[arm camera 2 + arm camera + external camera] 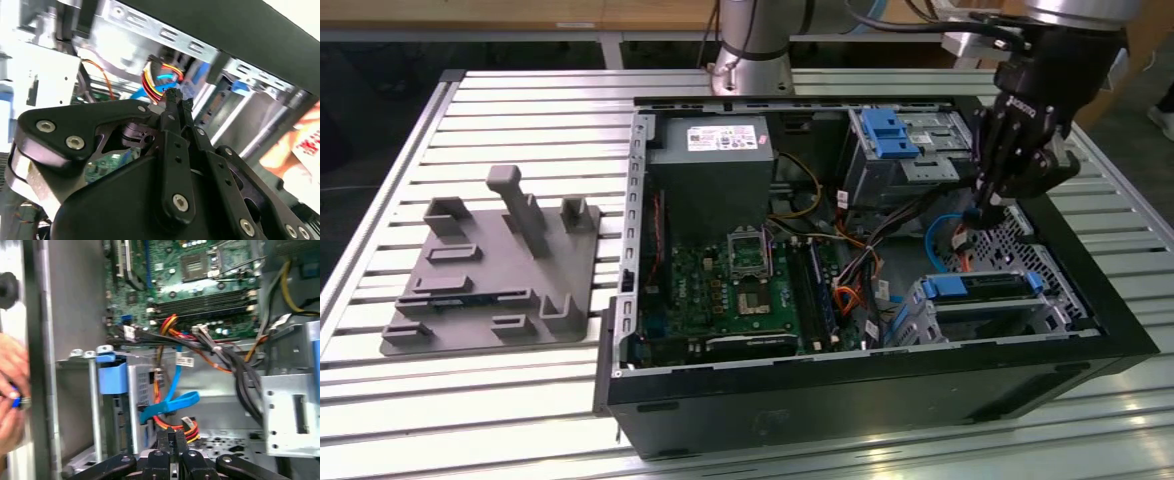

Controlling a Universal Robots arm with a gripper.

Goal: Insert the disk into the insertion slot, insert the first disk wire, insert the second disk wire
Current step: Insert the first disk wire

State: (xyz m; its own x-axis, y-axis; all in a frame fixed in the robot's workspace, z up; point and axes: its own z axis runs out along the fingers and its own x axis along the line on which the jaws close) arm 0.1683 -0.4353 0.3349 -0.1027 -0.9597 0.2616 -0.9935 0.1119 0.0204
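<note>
Down by the drive cage [1051,312], your gripper [172,436] is pinched narrow at the red-yellow pwr wire [187,427]; blue SATA cable [172,401] close by could snag it.

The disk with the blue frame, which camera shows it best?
The exterior view: the disk lies in the insertion slot, its top in plain sight. The first wrist view shows one blue-framed end, among cables. The second wrist view shows perhaps a blue edge.
</note>
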